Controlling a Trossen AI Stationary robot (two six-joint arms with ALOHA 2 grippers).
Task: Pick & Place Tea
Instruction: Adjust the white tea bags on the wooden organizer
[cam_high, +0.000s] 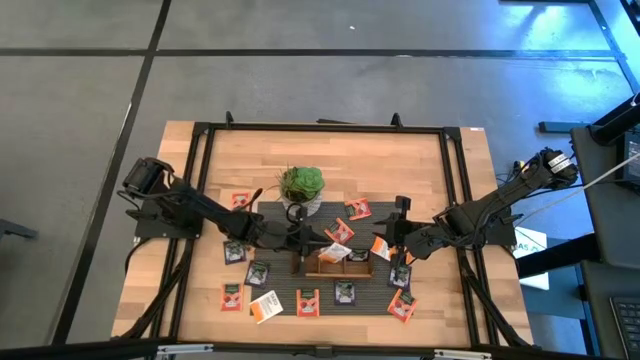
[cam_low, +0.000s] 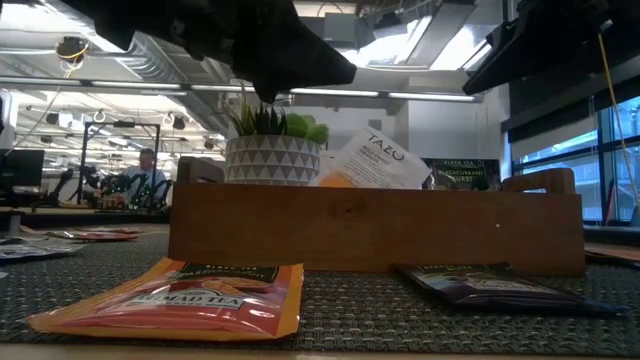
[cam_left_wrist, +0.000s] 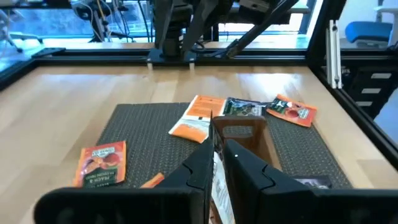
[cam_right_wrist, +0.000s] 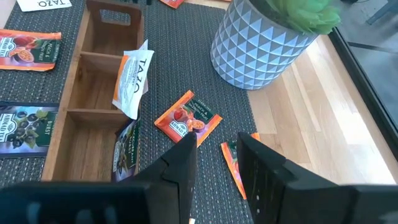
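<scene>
Left hand (cam_left_wrist: 217, 163) clenched on nothing above the wooden tray (cam_high: 335, 262); right hand (cam_right_wrist: 214, 163) released over an orange sachet (cam_right_wrist: 232, 163) on the dark mat (cam_high: 290, 285), other sachets scattered across the desk (cam_high: 420, 160).

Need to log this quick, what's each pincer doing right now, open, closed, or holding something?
Left pincer: closed, holding nothing, over the wooden tray.
Right pincer: open, holding nothing, above an orange sachet.

Two dark jointed arms, black cables, blocky matte-black left end effector (cam_left_wrist: 219, 163) fingers
</scene>
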